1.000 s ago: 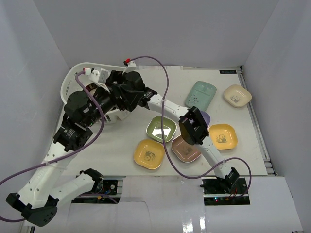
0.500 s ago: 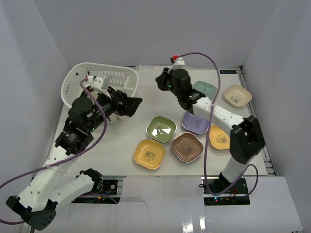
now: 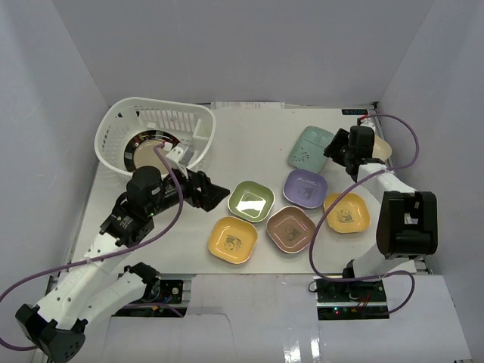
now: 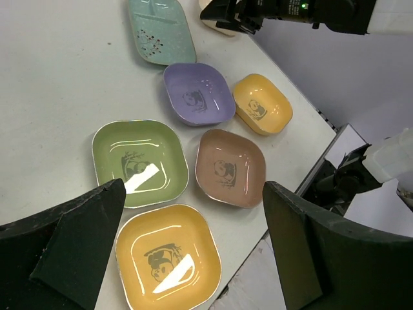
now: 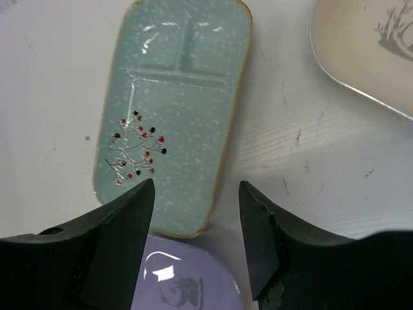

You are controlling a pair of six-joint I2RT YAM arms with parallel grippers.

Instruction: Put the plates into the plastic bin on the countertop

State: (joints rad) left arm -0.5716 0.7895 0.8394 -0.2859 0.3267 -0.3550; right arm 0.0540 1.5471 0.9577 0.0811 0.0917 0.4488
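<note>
Right claw newly above oblong glossy mint dish

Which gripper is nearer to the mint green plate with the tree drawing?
The right. The right gripper hovers over one end of the mint green plate; the left gripper is far off, between the white bin and the green plate.

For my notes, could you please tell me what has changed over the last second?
The right gripper swung from the bin back right, now open over the mint dish. The left gripper pulled back from the bin, open. The seven dishes on the table stayed put.
</note>
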